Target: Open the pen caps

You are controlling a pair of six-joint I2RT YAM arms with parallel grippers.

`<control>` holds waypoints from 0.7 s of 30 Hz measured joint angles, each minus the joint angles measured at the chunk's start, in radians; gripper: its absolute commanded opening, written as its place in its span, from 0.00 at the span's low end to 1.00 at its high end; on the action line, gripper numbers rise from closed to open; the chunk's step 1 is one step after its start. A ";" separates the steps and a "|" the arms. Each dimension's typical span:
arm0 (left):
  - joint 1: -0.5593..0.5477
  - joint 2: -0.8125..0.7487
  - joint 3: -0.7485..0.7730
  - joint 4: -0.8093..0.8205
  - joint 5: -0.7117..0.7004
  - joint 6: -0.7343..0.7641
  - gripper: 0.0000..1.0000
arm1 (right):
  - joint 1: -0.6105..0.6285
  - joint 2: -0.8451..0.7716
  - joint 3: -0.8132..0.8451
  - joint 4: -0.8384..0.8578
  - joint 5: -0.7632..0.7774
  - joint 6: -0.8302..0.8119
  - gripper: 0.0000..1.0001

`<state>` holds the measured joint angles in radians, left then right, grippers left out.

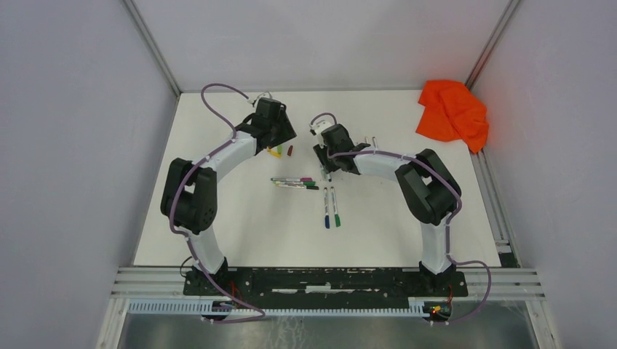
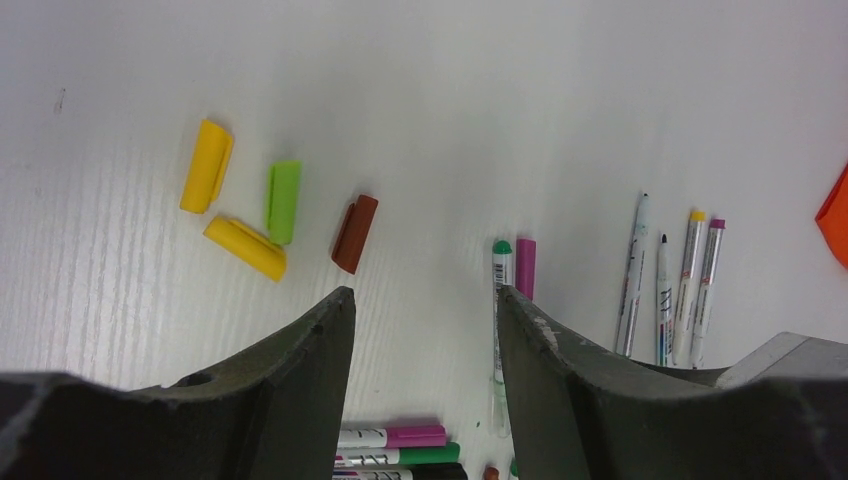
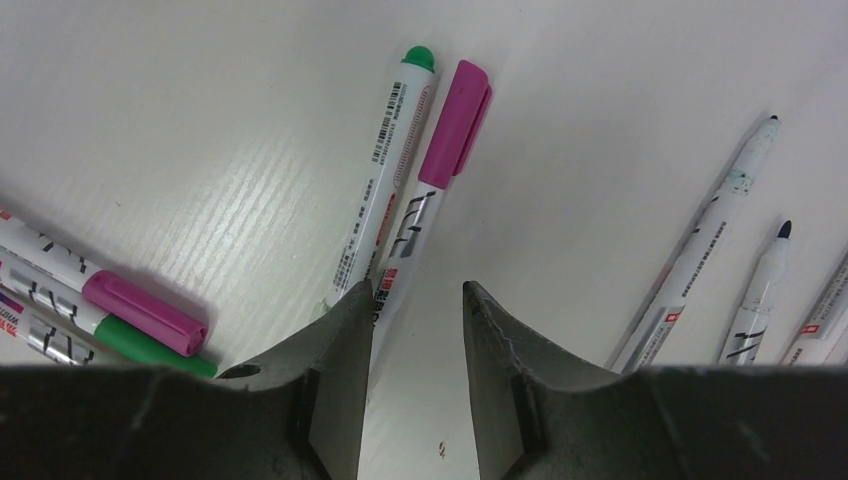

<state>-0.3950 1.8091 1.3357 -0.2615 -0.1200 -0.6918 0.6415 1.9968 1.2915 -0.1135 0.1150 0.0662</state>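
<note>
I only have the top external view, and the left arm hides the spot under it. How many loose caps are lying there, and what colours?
Observer: Four: a yellow cap, a second yellow cap, a green cap and a dark red cap.
Operator: Is the left pincer holding anything?
Observer: No, the left pincer is open and empty.
Operator: And the right one?
Observer: The right pincer is open too; just ahead of it a magenta cap sits on its pen.
</note>
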 measured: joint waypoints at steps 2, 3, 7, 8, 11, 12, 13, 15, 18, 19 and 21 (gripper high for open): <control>0.000 0.000 -0.002 0.001 0.000 0.000 0.61 | 0.000 0.011 0.002 0.000 0.000 0.000 0.43; 0.000 0.000 -0.002 0.002 0.000 0.000 0.61 | 0.000 0.016 0.002 0.000 0.001 0.000 0.43; 0.000 0.000 -0.003 0.004 0.000 0.000 0.61 | 0.000 0.029 0.010 0.003 0.002 0.005 0.38; 0.000 0.000 -0.003 0.005 0.000 -0.001 0.61 | 0.000 0.031 0.012 0.003 0.002 0.006 0.35; 0.000 0.000 -0.005 0.006 0.000 -0.001 0.61 | 0.000 0.034 0.017 -0.001 0.005 0.008 0.24; 0.000 0.000 -0.006 0.006 0.000 -0.001 0.61 | 0.000 0.035 0.018 -0.005 0.009 0.008 0.20; 0.000 0.000 -0.007 0.006 0.000 -0.001 0.61 | 0.000 0.035 0.021 -0.010 0.014 0.010 0.16; 0.000 0.000 -0.009 0.006 0.000 -0.001 0.61 | 0.000 0.037 0.023 -0.015 0.021 0.011 0.08; 0.000 0.000 -0.014 0.006 0.000 -0.001 0.61 | 0.000 0.037 0.022 -0.016 0.027 0.015 0.00; 0.000 0.000 -0.016 0.006 0.000 -0.002 0.61 | 0.000 0.037 0.021 -0.014 0.029 0.016 0.00; 0.000 0.000 -0.023 0.010 0.004 -0.006 0.61 | 0.000 0.033 0.014 -0.007 0.030 0.016 0.00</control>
<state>-0.3950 1.8088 1.3132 -0.2516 -0.1162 -0.6979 0.6415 2.0296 1.3060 -0.1207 0.1452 0.0826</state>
